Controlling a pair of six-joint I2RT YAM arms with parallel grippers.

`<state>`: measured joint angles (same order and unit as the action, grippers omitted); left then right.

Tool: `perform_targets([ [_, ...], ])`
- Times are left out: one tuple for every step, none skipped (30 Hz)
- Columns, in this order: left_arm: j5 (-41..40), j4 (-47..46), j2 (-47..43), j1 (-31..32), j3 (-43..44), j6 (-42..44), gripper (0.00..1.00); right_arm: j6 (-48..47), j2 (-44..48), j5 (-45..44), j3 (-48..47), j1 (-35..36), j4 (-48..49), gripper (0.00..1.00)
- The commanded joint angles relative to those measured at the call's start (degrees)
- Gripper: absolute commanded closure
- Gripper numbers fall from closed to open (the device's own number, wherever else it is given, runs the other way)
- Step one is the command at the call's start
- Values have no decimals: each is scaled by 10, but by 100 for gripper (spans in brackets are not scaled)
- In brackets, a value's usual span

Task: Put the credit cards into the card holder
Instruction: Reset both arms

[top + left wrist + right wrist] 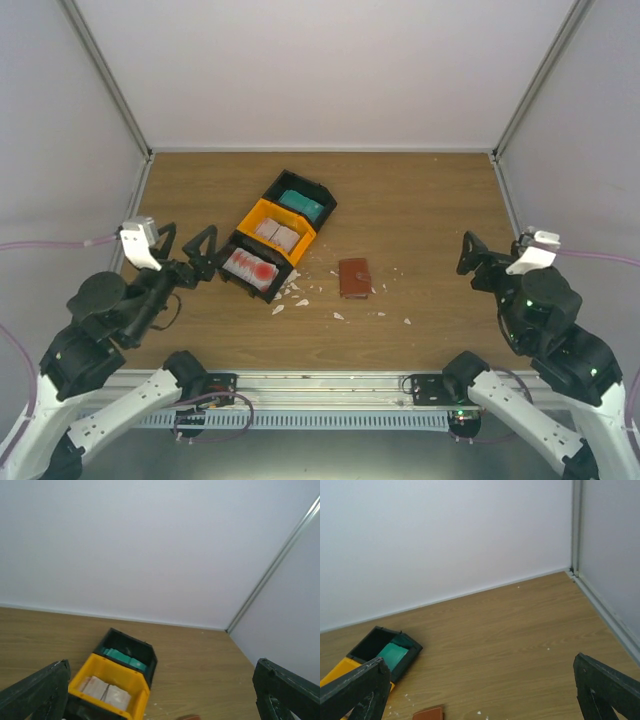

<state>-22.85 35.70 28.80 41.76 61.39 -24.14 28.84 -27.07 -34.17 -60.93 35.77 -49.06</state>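
The reddish-brown card holder [353,277] lies closed on the table's middle; its edge shows in the right wrist view [429,713]. Teal credit cards [302,203] lie in the far black bin, whitish-grey cards [277,233] in the orange bin, and white cards with red marks [253,268] in the near black bin. My left gripper [200,250] is open and empty, just left of the near bin; its view shows the teal cards [122,657] and grey cards [102,691]. My right gripper [478,257] is open and empty, well right of the holder.
The three bins stand in a diagonal row, left of centre. Tiny white scraps [300,295] are scattered on the wood around the card holder and the near bin. White walls with metal corner posts [540,75] close in the table on three sides.
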Motion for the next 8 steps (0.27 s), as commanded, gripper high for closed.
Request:
perform_targets([
  [-44, 59, -26, 0, 15, 44, 1, 33, 16, -50, -31, -1, -65, 0],
  [-50, 67, -29, 0, 16, 43, 1, 36, 18, -51, -33, -1, -68, 0],
  [-53, 74, -32, 0, 17, 40, 1, 39, 21, -51, -33, -1, -68, 0],
  [-54, 79, -35, 0, 17, 40, 1, 39, 23, -51, -31, -1, -65, 0],
  [-53, 80, -37, 0, 16, 40, 1, 40, 24, -50, -28, -1, -62, 0],
  [-55, 81, -39, 0, 15, 39, 1, 40, 24, -49, -26, -2, -59, 0],
  [-57, 82, -40, 0, 14, 38, 1, 40, 23, -47, -25, -1, -56, 0],
  [-58, 83, -40, 0, 13, 38, 1, 41, 21, -46, -23, -1, -54, 0],
])
